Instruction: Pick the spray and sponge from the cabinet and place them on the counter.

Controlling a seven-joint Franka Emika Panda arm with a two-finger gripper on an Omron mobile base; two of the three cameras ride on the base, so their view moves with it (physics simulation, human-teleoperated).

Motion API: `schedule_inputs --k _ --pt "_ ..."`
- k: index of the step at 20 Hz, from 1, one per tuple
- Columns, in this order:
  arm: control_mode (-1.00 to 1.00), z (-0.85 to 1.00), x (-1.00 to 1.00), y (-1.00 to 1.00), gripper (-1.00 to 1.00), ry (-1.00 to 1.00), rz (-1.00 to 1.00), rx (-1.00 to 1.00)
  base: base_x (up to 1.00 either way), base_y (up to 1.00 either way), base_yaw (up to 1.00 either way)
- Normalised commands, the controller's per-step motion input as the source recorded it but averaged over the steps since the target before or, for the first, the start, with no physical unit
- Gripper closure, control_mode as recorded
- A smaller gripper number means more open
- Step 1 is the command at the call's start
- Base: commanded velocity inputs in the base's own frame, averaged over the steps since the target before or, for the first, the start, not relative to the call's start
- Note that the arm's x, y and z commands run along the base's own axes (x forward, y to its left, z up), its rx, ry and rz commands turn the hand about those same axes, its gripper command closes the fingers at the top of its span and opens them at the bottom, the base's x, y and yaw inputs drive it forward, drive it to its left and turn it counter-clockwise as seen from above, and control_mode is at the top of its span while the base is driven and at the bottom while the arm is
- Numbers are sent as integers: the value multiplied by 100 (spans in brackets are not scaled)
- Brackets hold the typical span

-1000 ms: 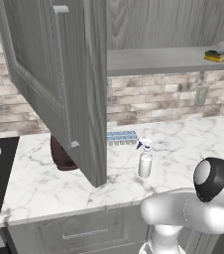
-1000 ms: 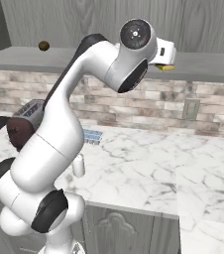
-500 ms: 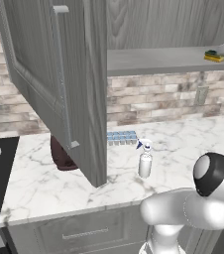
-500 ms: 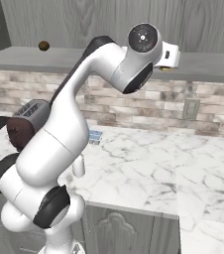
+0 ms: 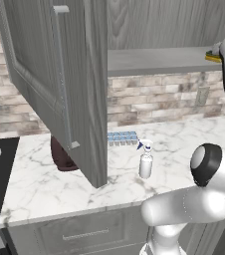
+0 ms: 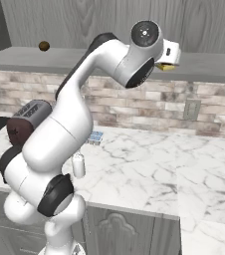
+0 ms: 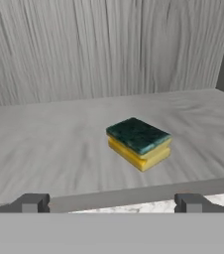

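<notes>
While your pincer (image 7: 109,203) is hanging spread wide and holding nothing just outside the front lip of the cabinet (image 7: 59,168) shelf, you are lining up on the sponge (image 7: 139,143), which is lying green side up on that shelf, apart from the tips and a little off to one side of them. With the spray (image 5: 145,160) already standing on the counter (image 5: 184,144) below the shelf, you are looking at the second pick, I judge: you will be needing to reach further in, centre on the sponge and close.
</notes>
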Motion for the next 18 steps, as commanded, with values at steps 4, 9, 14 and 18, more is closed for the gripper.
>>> schedule_inputs --k 4,9,14,18 --pt "-100 0 22 -10 -100 4 0 0 0 0 0" --pt "-100 0 19 -16 -100 3 0 0 0 0 0" --pt "-100 -6 14 -17 -100 0 0 0 0 0 0" --pt "-100 -10 12 -15 -100 0 0 0 0 0 0"
